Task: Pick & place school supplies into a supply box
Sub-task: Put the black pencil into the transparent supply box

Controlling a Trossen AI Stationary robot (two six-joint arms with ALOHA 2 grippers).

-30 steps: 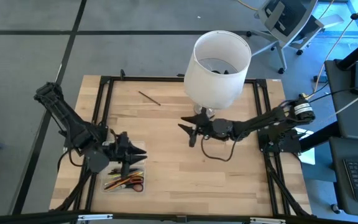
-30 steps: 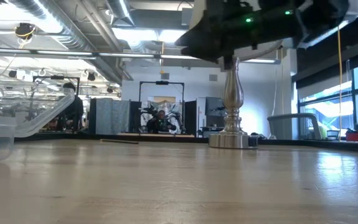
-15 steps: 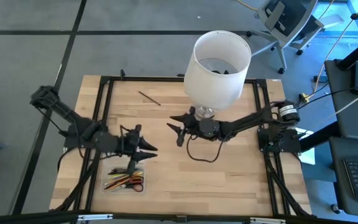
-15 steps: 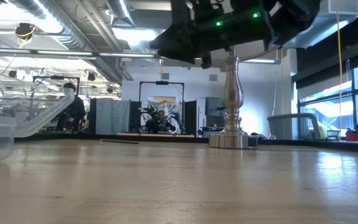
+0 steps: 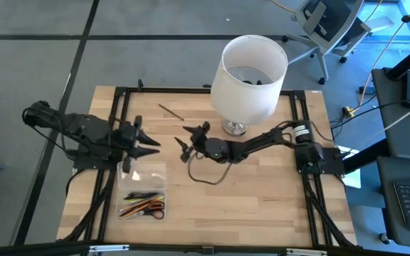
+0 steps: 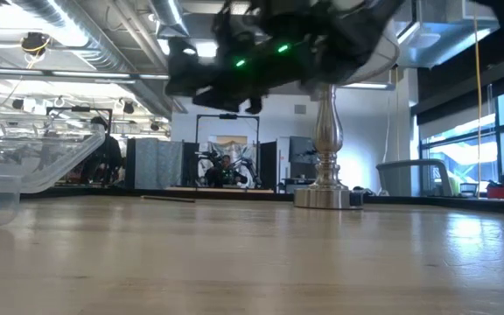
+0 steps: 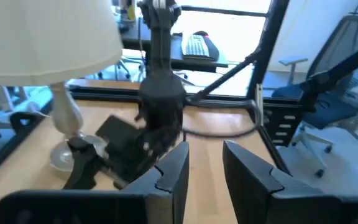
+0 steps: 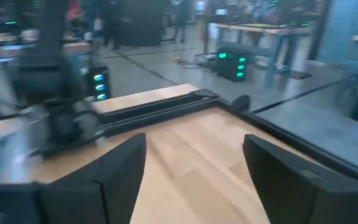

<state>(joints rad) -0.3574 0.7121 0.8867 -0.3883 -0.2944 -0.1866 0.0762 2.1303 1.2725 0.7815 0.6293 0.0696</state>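
The clear supply box [image 5: 142, 186] lies at the table's near left. Several pens and pencils and the red-handled scissors [image 5: 143, 207] lie in its near half. One dark pencil [image 5: 171, 112] lies alone on the wood near the far edge. My left gripper [image 5: 150, 146] hovers open just past the box's far end and points right; in its wrist view [image 7: 205, 155] nothing is between the fingers. My right gripper [image 5: 184, 142] hovers open at mid-table, pointing left, with its fingers wide apart [image 8: 194, 149]. In the low view the box [image 6: 7, 179] shows at the left.
A white lamp with a large shade [image 5: 251, 71] stands on a metal foot [image 6: 326, 197] at the far middle, close to the right arm. A black frame [image 5: 119, 107] runs along the table's edges. Bare wood lies in the near right half.
My left gripper has come up from over the box, moved toward the far edge and turned level, pointing right. My right gripper has reached steadily toward the table's left, away from the lamp foot. Both have stayed open. The box and the pencil have kept still.
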